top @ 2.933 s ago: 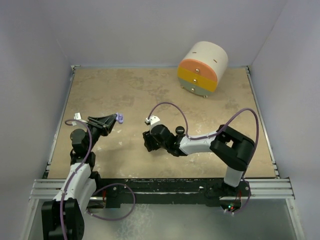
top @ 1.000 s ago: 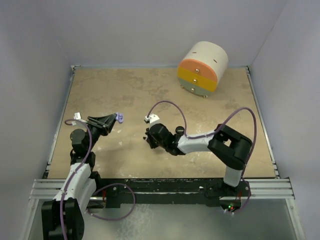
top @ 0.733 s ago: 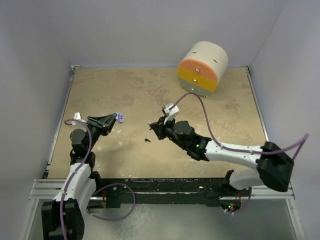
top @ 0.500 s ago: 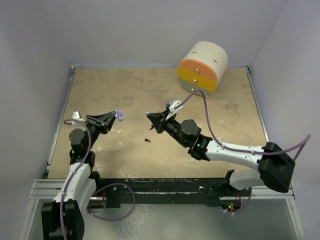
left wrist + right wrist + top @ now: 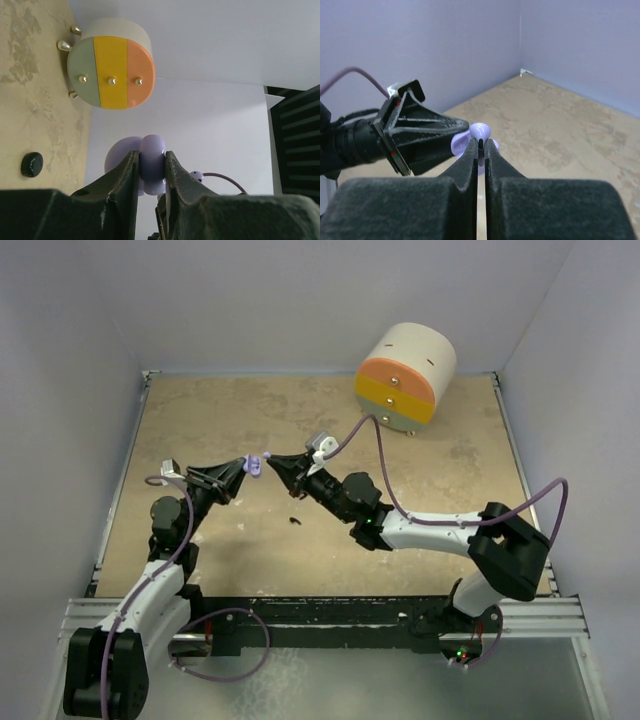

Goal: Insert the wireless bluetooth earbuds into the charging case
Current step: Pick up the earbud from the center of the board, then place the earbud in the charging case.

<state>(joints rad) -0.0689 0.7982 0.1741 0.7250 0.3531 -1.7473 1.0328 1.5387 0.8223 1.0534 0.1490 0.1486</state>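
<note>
**Operator:** Report the state of the left pincer.

**Technician:** The left pincer is clamped on the lavender charging case, one finger pressing on each side. It holds the case in the air above the desk. The case shows two rounded lobes, one behind the other.

**Operator:** And the right pincer?

**Technician:** The right pincer has its fingers pressed together. Its tips point at the case and stand just beside it, opposite the left pincer. Whether they touch the case cannot be told. A thin dark sliver shows between the tips, and it is not clear whether that is a held piece.

**Operator:** Locate the earbud.

**Technician:** A black earbud lies on the desk below the right pincer's tips, slightly toward the arm bases. Neither pincer touches it.

**Operator:** Other items?

**Technician:** A round drawer unit stands well beyond the right pincer. Its orange, yellow and grey-green fronts each carry a metal knob.

**Operator:** Any markings?

**Technician:** A white camera mount sits at the end of the cable behind the left pincer. Any print on it is too small to read.
</note>
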